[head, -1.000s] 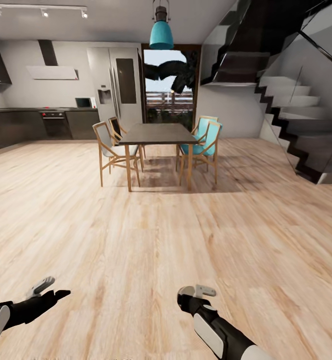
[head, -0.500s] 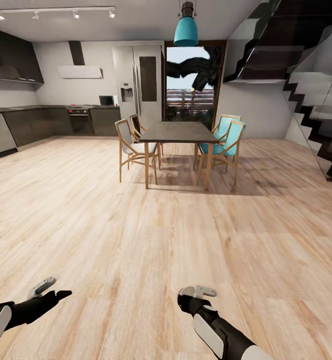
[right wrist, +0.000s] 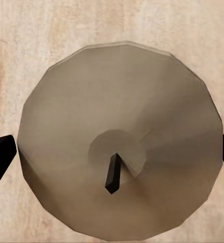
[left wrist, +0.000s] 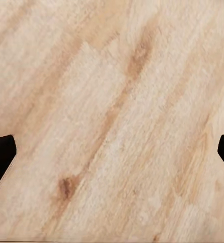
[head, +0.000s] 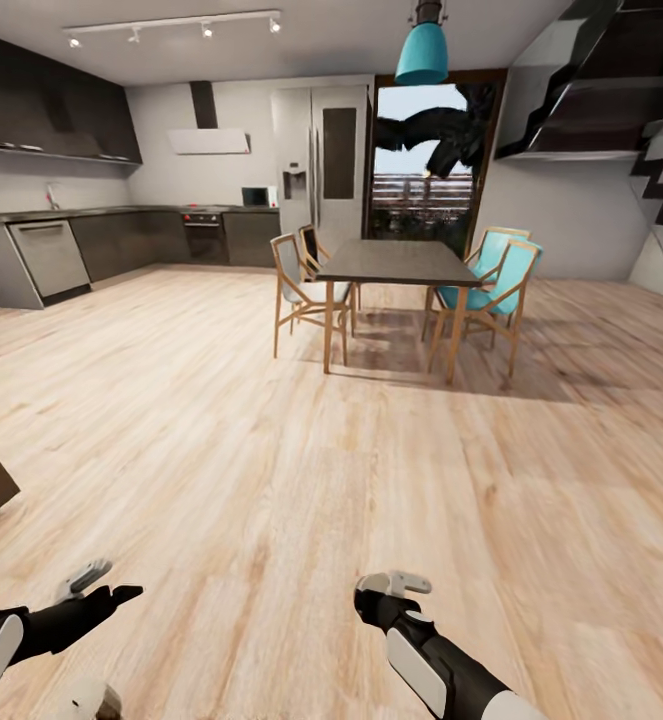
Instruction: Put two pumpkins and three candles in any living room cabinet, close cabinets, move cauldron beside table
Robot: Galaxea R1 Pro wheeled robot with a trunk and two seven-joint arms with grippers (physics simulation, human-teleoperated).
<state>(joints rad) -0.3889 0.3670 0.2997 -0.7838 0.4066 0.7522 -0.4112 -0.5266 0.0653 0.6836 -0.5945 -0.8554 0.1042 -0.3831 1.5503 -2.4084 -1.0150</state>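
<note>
Beige candle (right wrist: 117, 147) – between right fingers (right wrist: 0, 152), wick up

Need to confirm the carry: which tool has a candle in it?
The right tool: a candle fills the gap between its fingers. The left tool has just bare floor between its fingers.
</note>
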